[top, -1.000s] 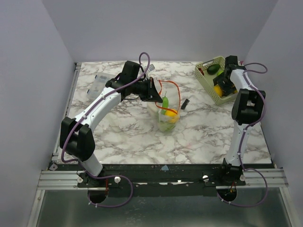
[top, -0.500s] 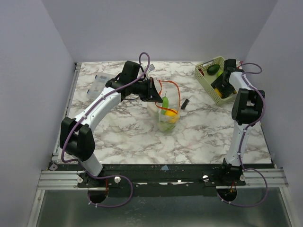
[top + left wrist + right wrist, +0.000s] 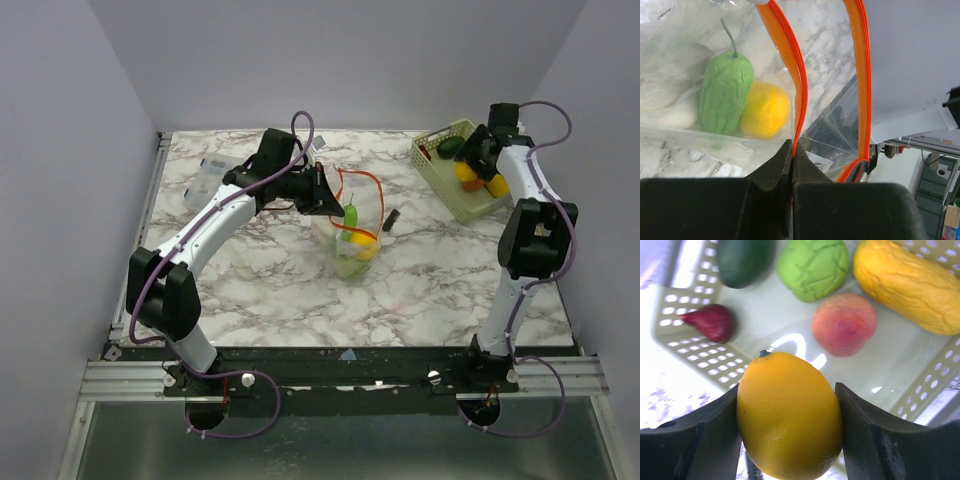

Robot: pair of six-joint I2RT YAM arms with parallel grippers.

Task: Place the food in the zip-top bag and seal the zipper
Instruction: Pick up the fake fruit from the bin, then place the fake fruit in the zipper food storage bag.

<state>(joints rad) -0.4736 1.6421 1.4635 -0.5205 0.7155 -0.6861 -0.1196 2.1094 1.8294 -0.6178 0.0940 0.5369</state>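
My left gripper (image 3: 322, 190) (image 3: 791, 150) is shut on the orange-red zipper (image 3: 790, 65) of the clear zip-top bag (image 3: 350, 235), holding its mouth open. Inside the bag lie a green toy vegetable (image 3: 725, 90) and a yellow fruit (image 3: 766, 110). My right gripper (image 3: 470, 165) (image 3: 790, 425) is shut on a yellow lemon (image 3: 789, 415), lifted above the pale green basket (image 3: 440, 180). More food lies in the basket below it: a dark green piece (image 3: 742, 260), a light green one (image 3: 812, 265), a pink peach (image 3: 844, 324), a yellow-orange piece (image 3: 910, 285) and a dark red one (image 3: 710, 322).
A small black object (image 3: 391, 219) lies on the marble table between the bag and the basket. A clear plastic item (image 3: 207, 175) sits at the far left. Pale grey walls close in the table on three sides.
My right gripper has risen out of the basket with the lemon and moved a little toward the back. The left arm and the bag have not moved.
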